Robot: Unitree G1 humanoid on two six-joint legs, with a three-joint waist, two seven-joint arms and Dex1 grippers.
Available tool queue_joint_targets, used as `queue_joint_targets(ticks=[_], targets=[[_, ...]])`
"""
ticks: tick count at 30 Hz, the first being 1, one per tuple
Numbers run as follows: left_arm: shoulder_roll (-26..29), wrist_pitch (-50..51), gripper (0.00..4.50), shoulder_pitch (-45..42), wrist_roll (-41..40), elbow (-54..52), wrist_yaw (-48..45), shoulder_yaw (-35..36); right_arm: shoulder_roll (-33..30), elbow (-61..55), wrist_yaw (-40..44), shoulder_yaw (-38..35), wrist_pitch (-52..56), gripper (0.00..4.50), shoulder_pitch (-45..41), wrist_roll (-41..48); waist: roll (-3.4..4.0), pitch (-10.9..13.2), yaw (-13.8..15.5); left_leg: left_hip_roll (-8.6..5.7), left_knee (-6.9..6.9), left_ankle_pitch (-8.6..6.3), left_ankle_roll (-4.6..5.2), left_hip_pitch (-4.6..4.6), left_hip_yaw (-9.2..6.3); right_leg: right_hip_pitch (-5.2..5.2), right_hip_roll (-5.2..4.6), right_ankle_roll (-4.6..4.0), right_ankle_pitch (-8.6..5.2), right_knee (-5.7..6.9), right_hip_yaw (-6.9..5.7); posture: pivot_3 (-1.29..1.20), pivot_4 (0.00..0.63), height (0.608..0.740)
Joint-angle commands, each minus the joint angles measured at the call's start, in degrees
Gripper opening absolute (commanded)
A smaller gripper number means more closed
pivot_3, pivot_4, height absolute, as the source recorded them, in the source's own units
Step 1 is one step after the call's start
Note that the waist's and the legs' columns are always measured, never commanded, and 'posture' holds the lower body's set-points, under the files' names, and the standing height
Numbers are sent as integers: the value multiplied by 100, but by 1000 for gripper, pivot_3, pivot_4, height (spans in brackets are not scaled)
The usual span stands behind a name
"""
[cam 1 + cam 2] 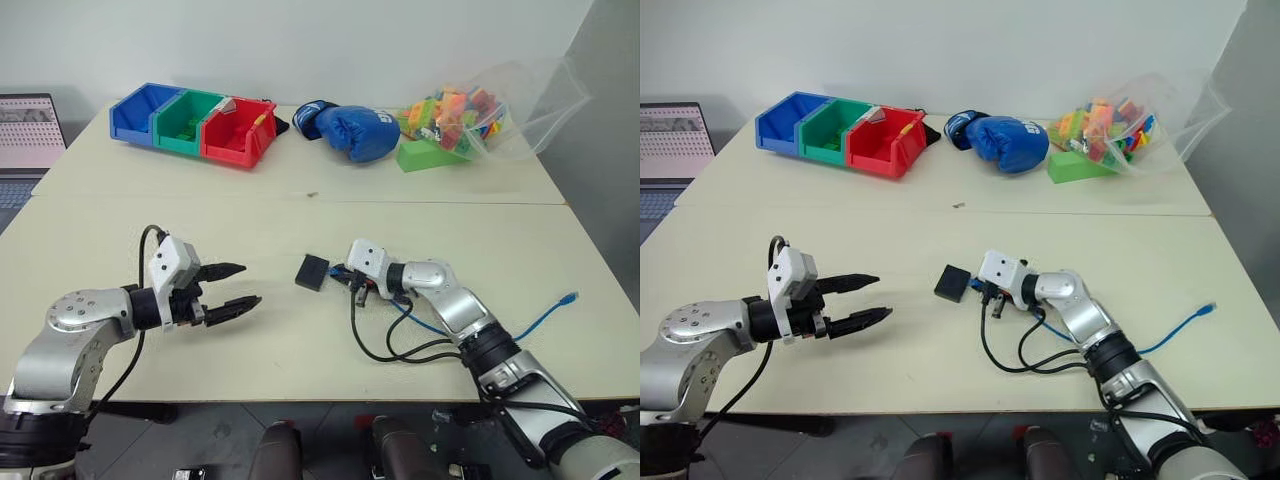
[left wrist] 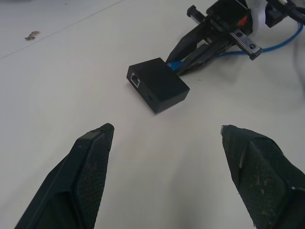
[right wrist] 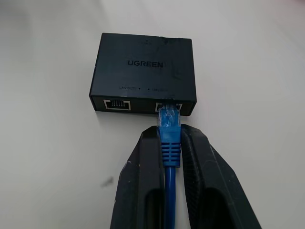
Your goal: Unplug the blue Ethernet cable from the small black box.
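While the right gripper [image 3: 170,143] is clamped on the blue Ethernet cable [image 3: 169,143] at the UGREEN box [image 3: 143,71] | left gripper [image 1: 230,288] held apart, clear of box | risk: unheld box dragged along if pulled.

Two robot arms with rounded silver metal shells joined by black ring-shaped joints. Each wrist carries a white boxy housing with small dark screw holes. The left gripper [image 1: 230,287] has two long, tapering black fingers with finely textured inner pads [image 2: 93,164]. The right gripper [image 3: 170,143] has matching matte black fingers. A thin black cable arcs over the left wrist from about 11 o'clock, and several black cables loop beside the right forearm
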Motion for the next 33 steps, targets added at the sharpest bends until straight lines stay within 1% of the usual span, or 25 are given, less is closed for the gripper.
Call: queue_joint_targets(ticks=[1,2,5,8,12,19,23,25,27,30,31,32,33], targets=[[-271,608,3848,-336,-524,-64,228,49,-370,-835,-44,84,-1190,204,-279,-547,4,3,1,-1,-1,0,0,-2,0,-2,0,0,0,0,0,0,150,740],[-352,861,3848,-417,-706,-96,287,68,-475,-961,-35,120,-1488,204,-338,-686,4,3,-1,0,0,0,0,-3,-1,-3,0,1,0,0,-1,0,150,740],[-452,1343,3848,-541,-1055,-198,352,101,-612,-1096,21,159,-1924,204,-447,-851,3,2,-44,2,-1,0,0,-2,-2,-3,2,1,0,1,-3,0,150,740],[-589,1552,3848,-709,-1131,-288,498,-57,-653,-1316,95,202,-2251,204,-527,-950,2,1,-48,5,-2,0,0,1,-8,-1,6,-1,0,5,-1,0,150,740],[-836,1781,3848,-921,-1270,-275,724,-87,-591,-1541,150,232,-2314,204,-527,-1007,1,1,-30,1,0,1,-1,0,-7,1,2,-11,6,5,-2,0,150,740],[-998,2061,3848,-1028,-1494,-325,784,-134,-547,-1684,191,179,-2339,204,-533,-948,1,1,-28,1,2,1,-2,0,-8,2,1,-13,8,6,-1,0,150,740],[-1039,2189,3166,-1111,-1674,-254,851,7,-559,-1691,193,149,-2377,204,-511,-922,2,1,-23,1,2,1,-2,0,-9,2,0,-13,8,6,-1,0,150,740],[-1033,2263,2689,-1131,-1787,-243,876,57,-559,-1682,177,142,-2409,204,-502,-925,2,1,-24,1,2,1,-2,0,-10,2,0,-13,8,6,-1,0,150,740],[-1014,2366,2326,-1136,-1934,-239,898,118,-557,-1674,152,140,-2453,204,-488,-937,1,1,-27,1,2,1,-1,1,-7,2,0,-13,8,6,-1,0,150,740],[-955,2518,1605,-1115,-2087,-231,864,157,-548,-1641,118,138,-2528,204,-479,-946,1,1,-23,1,2,1,-2,1,-10,3,0,-13,8,6,-1,0,150,740],[-922,2581,1449,-1087,-2148,-242,818,166,-547,-1628,100,138,-2559,204,-479,-954,2,1,-21,0,2,1,-2,0,-10,3,0,-13,8,6,-1,0,150,740],[-893,2621,1161,-1064,-2197,-252,789,174,-544,-1625,87,142,-2573,204,-480,-960,1,1,-21,0,2,1,-2,1,-9,3,-1,-13,8,6,-1,0,150,740],[-862,2685,1030,-1034,-2271,-258,755,190,-542,-1619,69,142,-2598,204,-479,-963,2,1,-21,0,2,1,-2,0,-9,3,-1,-13,8,6,-1,0,150,740]])
